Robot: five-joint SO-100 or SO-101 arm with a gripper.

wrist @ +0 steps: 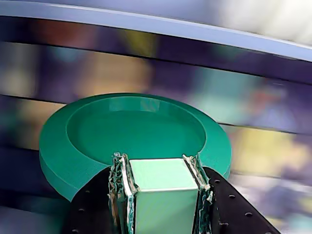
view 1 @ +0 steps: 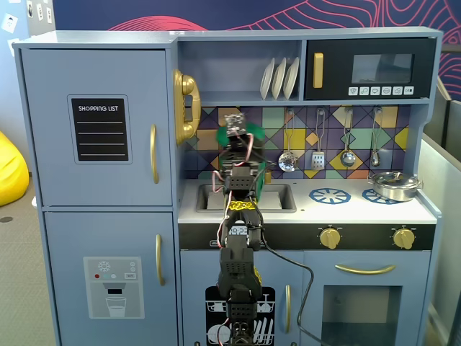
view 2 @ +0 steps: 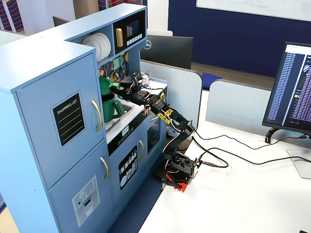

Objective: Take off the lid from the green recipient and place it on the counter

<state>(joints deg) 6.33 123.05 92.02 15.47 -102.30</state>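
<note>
My gripper (wrist: 158, 163) is shut on the pale green knob of the lid (wrist: 73, 141), a round green disc seen face-on in the wrist view. In a fixed view the gripper (view 1: 234, 128) holds the lid (view 1: 253, 130) high in front of the tiled back wall, its green edges showing either side of the arm. In another fixed view the lid (view 2: 103, 86) is tilted above and clear of the green recipient (view 2: 109, 108), which stands at the sink with its handle facing out. The arm hides most of the recipient (view 1: 267, 175) from the front. The white counter (view 1: 360, 209) lies below.
A silver pot (view 1: 395, 185) sits on the right burner ring. The sunken sink (view 1: 279, 197) is under the arm. Utensils (view 1: 318, 155) hang on the back wall, and plates (view 1: 279, 78) and a microwave sit on the shelf above. The arm's base (view 2: 179, 170) is clamped to a white desk.
</note>
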